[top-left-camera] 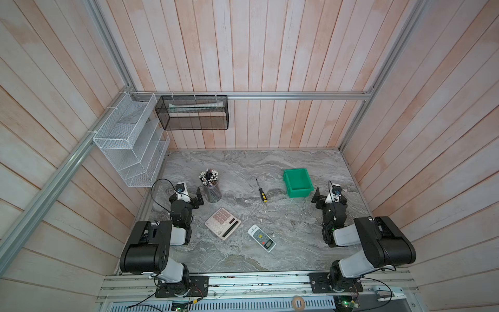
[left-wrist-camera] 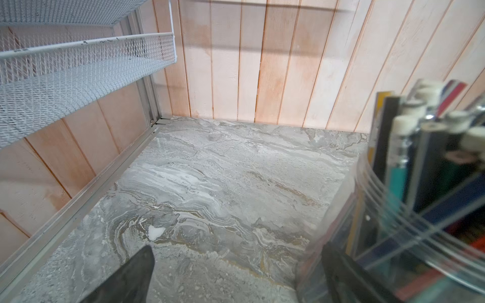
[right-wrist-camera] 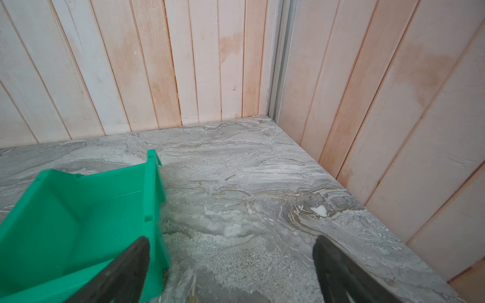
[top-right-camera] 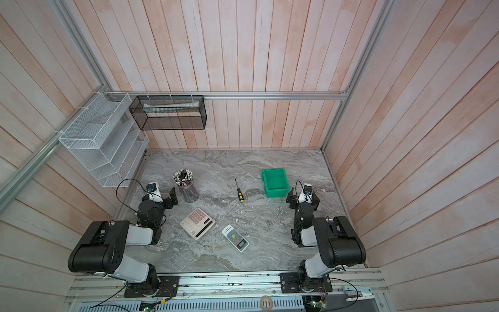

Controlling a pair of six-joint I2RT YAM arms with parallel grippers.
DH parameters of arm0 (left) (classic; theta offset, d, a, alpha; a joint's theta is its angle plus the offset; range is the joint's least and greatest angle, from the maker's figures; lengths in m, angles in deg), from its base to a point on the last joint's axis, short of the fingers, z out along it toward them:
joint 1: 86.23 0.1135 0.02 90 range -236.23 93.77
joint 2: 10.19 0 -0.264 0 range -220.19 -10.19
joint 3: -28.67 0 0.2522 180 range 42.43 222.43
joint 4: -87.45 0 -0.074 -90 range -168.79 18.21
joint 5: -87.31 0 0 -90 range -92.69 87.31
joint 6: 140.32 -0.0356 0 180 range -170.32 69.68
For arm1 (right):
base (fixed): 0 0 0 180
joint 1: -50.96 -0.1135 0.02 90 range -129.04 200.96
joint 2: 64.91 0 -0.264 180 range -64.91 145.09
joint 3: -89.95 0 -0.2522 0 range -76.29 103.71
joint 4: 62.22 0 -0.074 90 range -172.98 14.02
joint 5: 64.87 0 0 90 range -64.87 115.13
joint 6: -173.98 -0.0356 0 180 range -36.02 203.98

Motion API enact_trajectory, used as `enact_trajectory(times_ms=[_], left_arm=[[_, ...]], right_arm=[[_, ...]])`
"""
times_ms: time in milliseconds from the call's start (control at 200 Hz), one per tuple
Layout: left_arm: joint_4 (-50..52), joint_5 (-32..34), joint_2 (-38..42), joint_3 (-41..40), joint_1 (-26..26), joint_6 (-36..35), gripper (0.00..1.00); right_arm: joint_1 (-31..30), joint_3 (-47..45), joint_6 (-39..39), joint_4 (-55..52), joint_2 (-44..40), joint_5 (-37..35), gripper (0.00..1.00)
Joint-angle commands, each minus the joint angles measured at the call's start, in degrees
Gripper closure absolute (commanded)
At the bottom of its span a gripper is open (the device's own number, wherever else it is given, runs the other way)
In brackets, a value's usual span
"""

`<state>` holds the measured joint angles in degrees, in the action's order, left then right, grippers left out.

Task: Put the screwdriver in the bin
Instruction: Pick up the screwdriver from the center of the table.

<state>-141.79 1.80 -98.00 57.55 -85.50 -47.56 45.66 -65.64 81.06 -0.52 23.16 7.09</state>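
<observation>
The screwdriver (top-left-camera: 261, 190) (top-right-camera: 239, 190), black-handled with a yellow end, lies flat on the marble table, a little left of the bin. The green bin (top-left-camera: 298, 193) (top-right-camera: 276, 192) stands open-topped and holds nothing that I can see. My right gripper (top-left-camera: 316, 195) (top-right-camera: 290, 196) hovers open just right of the bin's front; in the right wrist view the bin's side wall (right-wrist-camera: 151, 183) is beside one finger, and the gripper (right-wrist-camera: 231, 242) has only bare table between its jaws. My left gripper (top-left-camera: 199, 194) (left-wrist-camera: 237, 251) is open and empty, beside the pencil cup. The screwdriver shows in neither wrist view.
A clear cup of pencils (top-left-camera: 211, 186) (left-wrist-camera: 420, 183) stands right by the left gripper. A calculator (top-left-camera: 222, 223) and a remote control (top-left-camera: 261, 238) lie on the near half of the table. A white wire rack (top-left-camera: 129, 143) (left-wrist-camera: 78, 65) and a black mesh basket (top-left-camera: 193, 112) hang on the walls.
</observation>
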Motion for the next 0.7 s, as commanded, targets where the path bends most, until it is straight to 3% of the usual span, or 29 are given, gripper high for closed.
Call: enact_trajectory(times_ms=[0,695], left_arm=[[-1.1,-0.5,-0.6,1.2,0.1,-0.5,0.0],[-4.3,1.0,-0.4,-0.7,-0.1,-0.3,0.0]], right_arm=[[0.4,0.9,0.5,1.2,0.6,-0.5,0.02],[0.3,1.0,0.5,1.2,0.6,-0.4,0.02]])
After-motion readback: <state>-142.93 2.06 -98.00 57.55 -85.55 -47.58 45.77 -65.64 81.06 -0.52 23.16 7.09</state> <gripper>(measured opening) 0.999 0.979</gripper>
